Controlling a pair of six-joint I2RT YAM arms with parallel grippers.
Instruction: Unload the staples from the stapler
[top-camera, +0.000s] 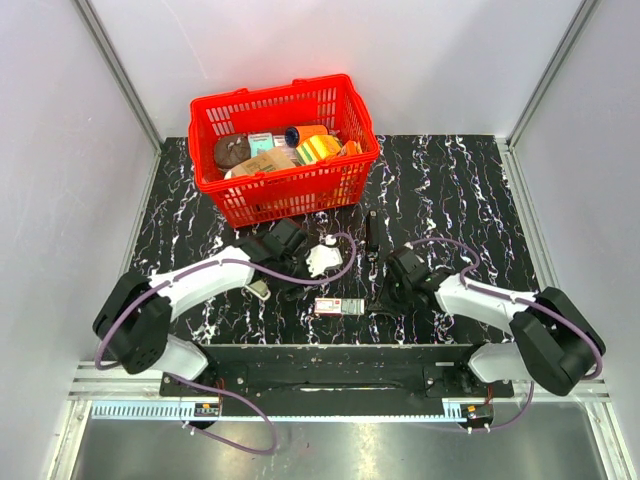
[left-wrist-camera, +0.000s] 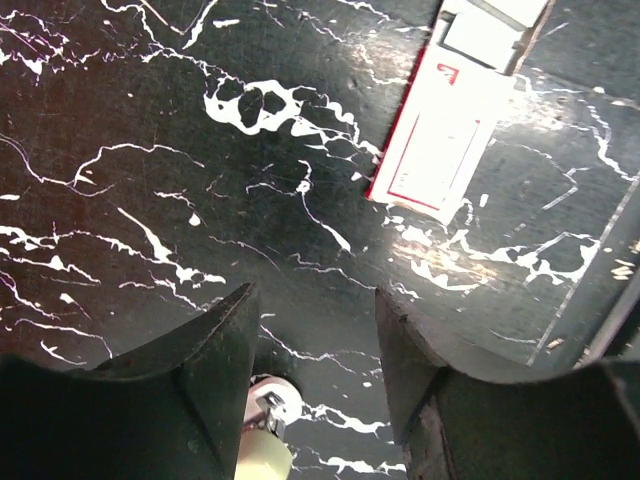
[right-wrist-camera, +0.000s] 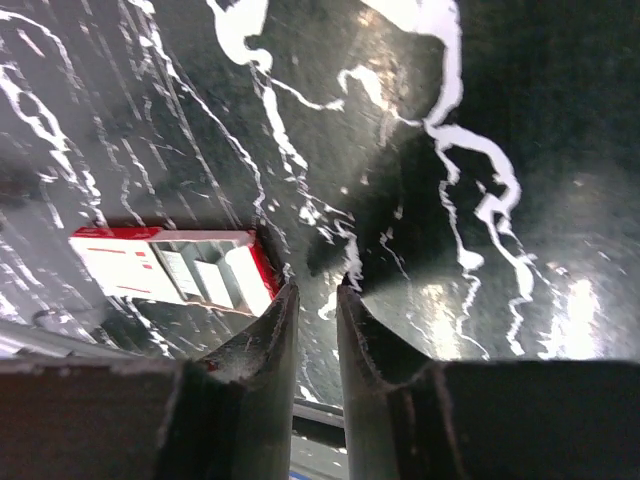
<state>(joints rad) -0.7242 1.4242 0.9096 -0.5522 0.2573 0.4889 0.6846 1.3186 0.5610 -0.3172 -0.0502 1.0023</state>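
One stapler (top-camera: 370, 236), thin & dark, lies mid-counter (top-camera: 470, 200) btwn the red basket (top-camera: 285, 195) and the right end effector (right-wrist-camera: 318, 290), well clear of its tips. That end effector is nearly clenched, nothing visible btwn the fingers. Left end effector (left-wrist-camera: 315, 300) is released, empty, near one staple box (left-wrist-camera: 437, 140).

Probably best: left pins the stapler body, right draws the staples out straight, w/o twisting.

Count: 1 stapler, 1 box, 1 basket, 2 arms.

A black tabletop veined with white marbling (top-camera: 470, 190) carries a bright red plastic mesh basket (top-camera: 284, 195) and a small red-and-white cardboard staple box (top-camera: 339, 306); white-shelled arms (top-camera: 205, 277) trail purple cables (top-camera: 240, 405).
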